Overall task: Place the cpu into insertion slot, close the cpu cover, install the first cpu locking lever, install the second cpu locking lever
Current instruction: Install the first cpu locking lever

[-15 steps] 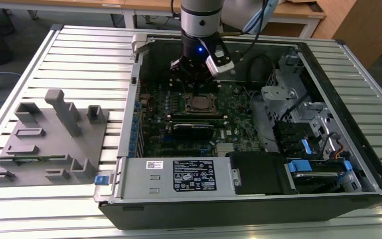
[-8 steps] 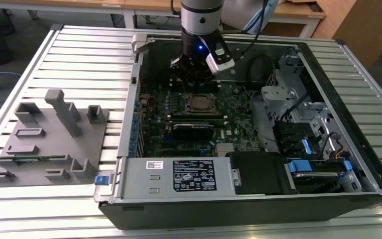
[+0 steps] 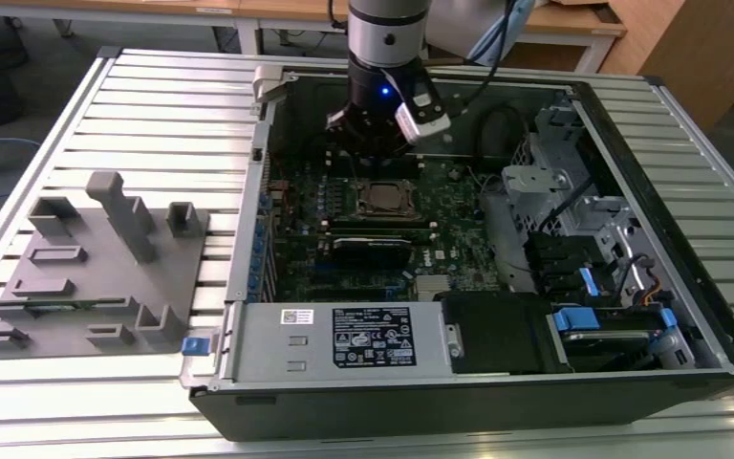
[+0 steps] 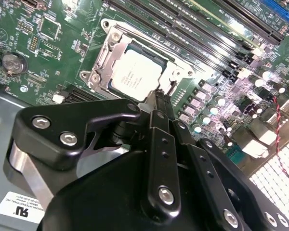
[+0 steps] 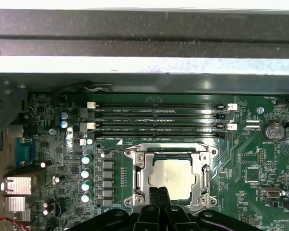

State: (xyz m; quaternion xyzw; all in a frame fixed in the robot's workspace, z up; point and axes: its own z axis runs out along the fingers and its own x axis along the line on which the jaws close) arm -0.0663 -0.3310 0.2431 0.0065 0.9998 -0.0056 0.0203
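– Gripper reads as closed from my station. In both wrist views the two fingers sit pressed together at the tips, and I see nothing pinched between them.

– Where is it over the board?

– Low over the green motherboard. The tips are at the edge of the insertion slot, on the side away from the memory slots. Whether they actually touch the metal frame, I cannot tell.

– And the cpu?

– The cpu lies in the insertion slot, silvery top up. The cpu cover looks to be lying flat around it, its cut-out framing the chip.

– Any sign of the levers?

– I can make out a thin wire lever near the memory-side corner of the frame in the first wrist view. I can't say whether it is latched.

– What does the exterior view give you?

– The arm stands straight above the open computer case, which lies on a slatted table. A grey fixture tray sits on the exterior view's left, just beside the case.
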